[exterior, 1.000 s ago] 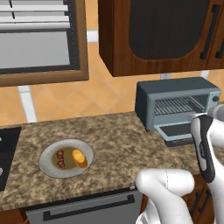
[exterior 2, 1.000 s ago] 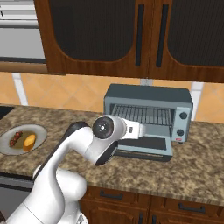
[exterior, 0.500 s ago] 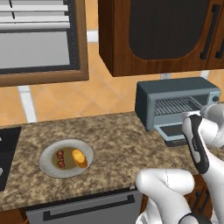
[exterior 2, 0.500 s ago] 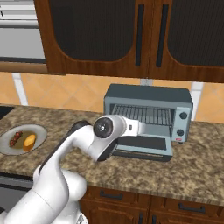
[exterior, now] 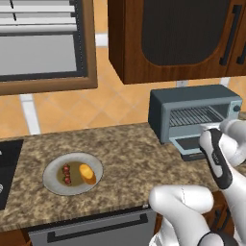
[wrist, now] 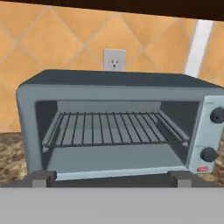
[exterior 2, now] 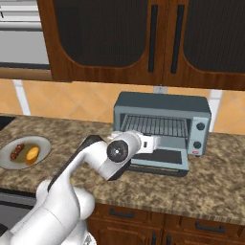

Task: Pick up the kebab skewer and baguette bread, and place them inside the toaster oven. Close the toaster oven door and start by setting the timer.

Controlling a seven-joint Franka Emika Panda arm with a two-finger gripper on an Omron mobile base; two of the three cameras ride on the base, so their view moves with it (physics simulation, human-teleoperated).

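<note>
The toaster oven (exterior 2: 162,103) stands at the back of the counter with its door (exterior 2: 162,160) folded down flat and its wire rack (wrist: 113,127) bare. My gripper (wrist: 111,178) hovers just in front of the opening, pointing into it, open and holding nothing; its hand (exterior 2: 149,143) sits over the lowered door. Far to the left, a grey plate (exterior: 50,175) carries the kebab skewer (exterior: 66,174) and, to its right, the baguette bread (exterior: 87,173). The same plate (exterior 2: 42,143) also appears in the right base view with the skewer (exterior 2: 17,150) and the bread (exterior 2: 32,153).
Two dark knobs (wrist: 217,115) (wrist: 208,154) sit on the oven's right edge. A wall outlet (wrist: 114,59) is behind it. Dark wood cabinets (exterior 2: 143,38) hang overhead. A black stovetop (exterior: 7,163) borders the speckled counter (exterior: 129,158) on the left.
The forearm has swung slightly left in front of the oven. The jaws stay open, and the plate and food have not moved.
</note>
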